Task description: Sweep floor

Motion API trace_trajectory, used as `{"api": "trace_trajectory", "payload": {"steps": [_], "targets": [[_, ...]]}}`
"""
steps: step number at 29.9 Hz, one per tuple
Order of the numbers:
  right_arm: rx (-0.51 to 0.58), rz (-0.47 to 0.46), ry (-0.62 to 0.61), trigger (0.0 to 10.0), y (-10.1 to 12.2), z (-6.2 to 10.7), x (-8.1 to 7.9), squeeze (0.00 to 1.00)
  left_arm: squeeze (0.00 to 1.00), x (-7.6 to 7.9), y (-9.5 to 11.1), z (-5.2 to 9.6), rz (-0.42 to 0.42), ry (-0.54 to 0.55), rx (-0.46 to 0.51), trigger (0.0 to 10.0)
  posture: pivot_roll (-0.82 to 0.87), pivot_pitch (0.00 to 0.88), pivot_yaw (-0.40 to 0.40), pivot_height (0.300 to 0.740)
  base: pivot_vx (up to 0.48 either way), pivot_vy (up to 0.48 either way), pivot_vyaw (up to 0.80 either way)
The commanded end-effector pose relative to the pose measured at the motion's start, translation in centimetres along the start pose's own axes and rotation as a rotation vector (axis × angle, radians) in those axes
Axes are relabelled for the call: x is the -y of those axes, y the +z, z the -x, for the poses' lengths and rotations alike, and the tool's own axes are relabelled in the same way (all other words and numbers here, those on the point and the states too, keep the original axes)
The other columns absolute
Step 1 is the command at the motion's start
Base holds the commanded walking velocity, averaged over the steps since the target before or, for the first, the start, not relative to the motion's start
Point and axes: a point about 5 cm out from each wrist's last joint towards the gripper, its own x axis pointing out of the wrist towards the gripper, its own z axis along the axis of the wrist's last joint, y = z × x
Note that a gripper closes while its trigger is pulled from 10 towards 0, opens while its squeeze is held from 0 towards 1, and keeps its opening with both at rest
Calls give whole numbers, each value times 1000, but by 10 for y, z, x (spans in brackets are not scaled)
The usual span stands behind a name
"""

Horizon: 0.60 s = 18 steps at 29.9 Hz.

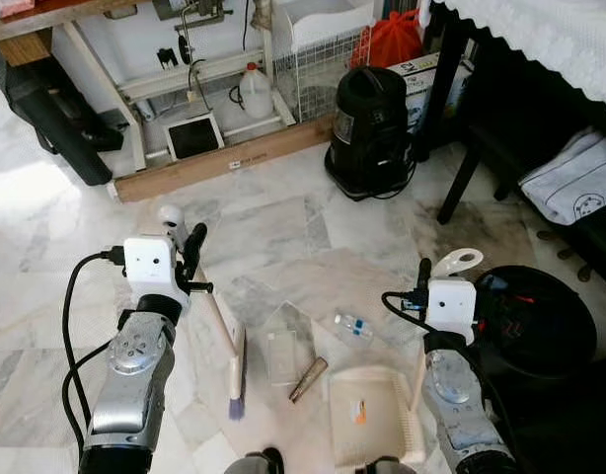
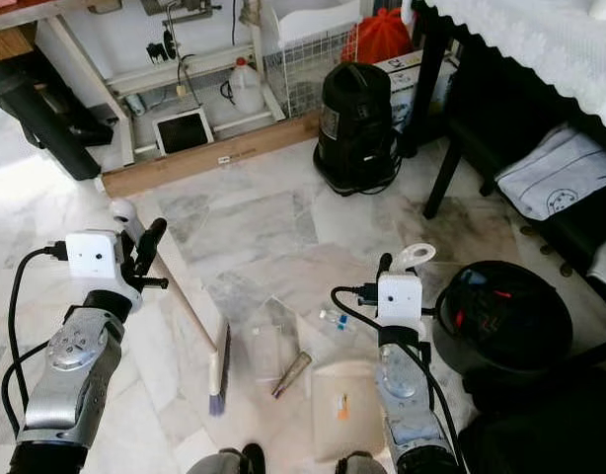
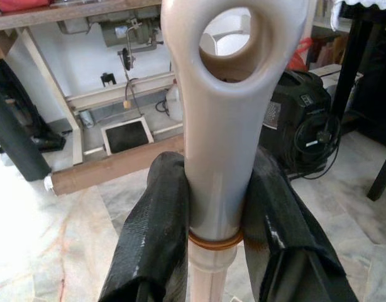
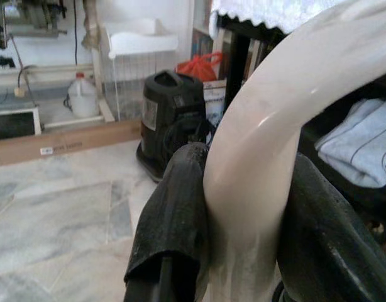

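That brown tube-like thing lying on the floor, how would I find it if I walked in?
Start at the black vacuum cleaner by the wall and come across the marble floor toward the robot. Between the brush and the cream dustpan lies the brown tube, beside a clear plastic container and bottle. It is the only dark, opaque litter there.

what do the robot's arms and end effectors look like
Both arms are silver metal with round bolted joints. Each wrist carries a white box-shaped camera housing with black cables looping off it. The left end effector and right end effector each have two long black fingers.
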Motion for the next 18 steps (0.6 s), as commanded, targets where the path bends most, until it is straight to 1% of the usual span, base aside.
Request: {"api": "trace_trajectory", "payload": {"steps": [1, 8, 18], "targets": [[29, -7, 7, 10000, 4, 0, -5, 0, 0, -2, 7, 2, -13, 2, 27, 10000, 162, 246, 102, 740, 0, 0, 0], [30, -9, 17, 10000, 4, -3, -12, 0, 0, -2, 9, 4, -14, -6, 24, 10000, 169, 252, 106, 740, 0, 0, 0], [0, 3, 39, 10000, -7, 4, -26, 0, 0, 1, 13, 8, -16, -46, 15, 10000, 211, 266, 116, 740, 0, 0, 0]]}}
